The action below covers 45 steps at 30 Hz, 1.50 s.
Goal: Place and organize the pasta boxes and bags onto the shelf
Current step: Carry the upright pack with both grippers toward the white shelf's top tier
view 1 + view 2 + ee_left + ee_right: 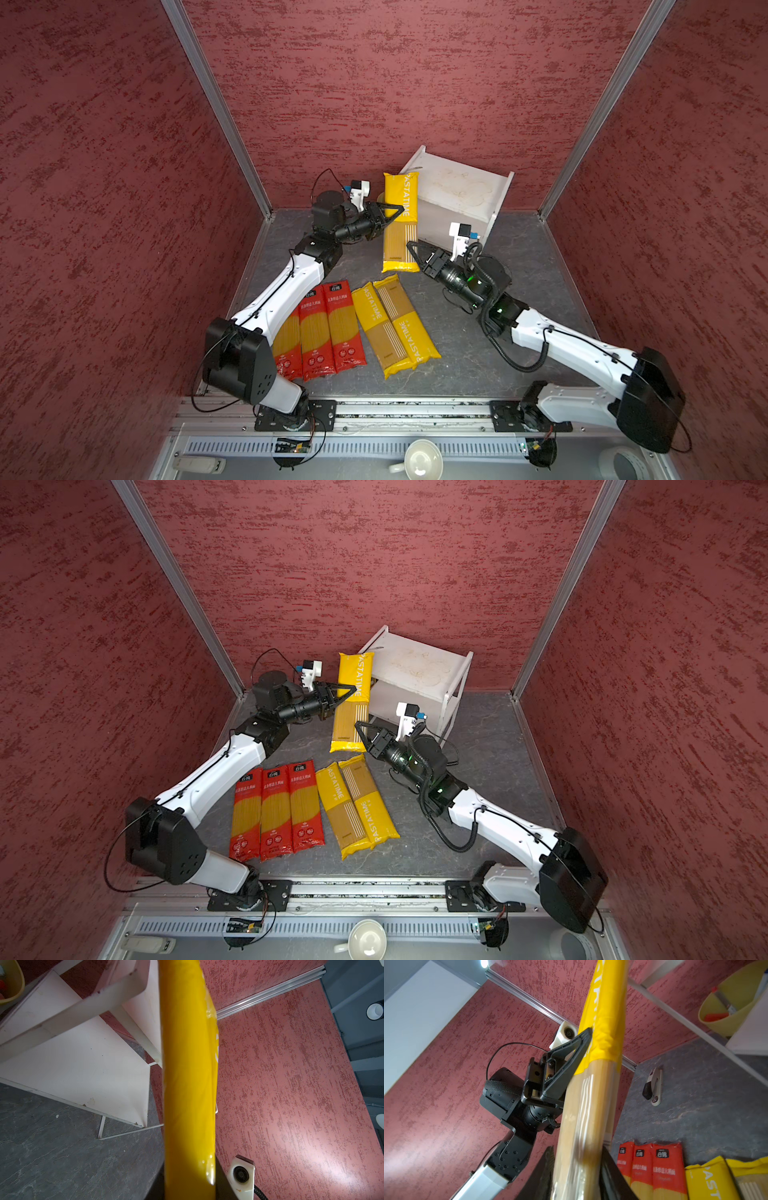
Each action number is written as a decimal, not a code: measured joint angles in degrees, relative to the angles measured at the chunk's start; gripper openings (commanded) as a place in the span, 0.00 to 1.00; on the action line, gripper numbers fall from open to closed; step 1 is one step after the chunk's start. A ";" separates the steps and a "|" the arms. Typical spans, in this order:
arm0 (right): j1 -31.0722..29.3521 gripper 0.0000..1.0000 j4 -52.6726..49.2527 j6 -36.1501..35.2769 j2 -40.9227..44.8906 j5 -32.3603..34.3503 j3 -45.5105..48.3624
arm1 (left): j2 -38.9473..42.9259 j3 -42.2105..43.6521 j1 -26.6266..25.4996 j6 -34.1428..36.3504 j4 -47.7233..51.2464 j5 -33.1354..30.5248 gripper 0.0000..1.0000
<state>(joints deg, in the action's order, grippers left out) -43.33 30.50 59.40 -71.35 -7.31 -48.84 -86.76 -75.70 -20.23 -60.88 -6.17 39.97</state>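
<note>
The long yellow-and-tan spaghetti pack [401, 226] is held at frame centre in both top views, overlapping the left corner of the small white two-tier shelf [457, 187]. Its left edge is clamped by the left end effector [395, 211]. Its lower right edge is flanked by the right end effector [414, 249], whose grip cannot be told

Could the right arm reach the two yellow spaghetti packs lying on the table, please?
Probably yes: the two yellow spaghetti packs lie uncovered near the right pincer, though it flanks a raised yellow pack.
</note>
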 measured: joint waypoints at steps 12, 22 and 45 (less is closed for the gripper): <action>9.53 0.50 -3.91 -1.86 -3.02 -20.17 -6.99 | -2.67 -9.97 -2.47 1.60 4.33 0.17 0.00; 11.19 0.12 0.96 3.98 -3.67 -23.52 -5.27 | -6.47 -14.97 -3.63 5.05 5.07 1.55 0.28; 11.96 0.05 -1.33 9.79 -8.39 -7.61 -10.34 | 4.96 0.04 -3.15 4.92 5.09 -0.11 0.74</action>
<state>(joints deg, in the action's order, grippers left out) -31.38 29.17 69.19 -79.75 -14.92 -59.18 -81.80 -75.66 -23.38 -55.96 -1.08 39.86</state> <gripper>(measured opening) 0.210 0.742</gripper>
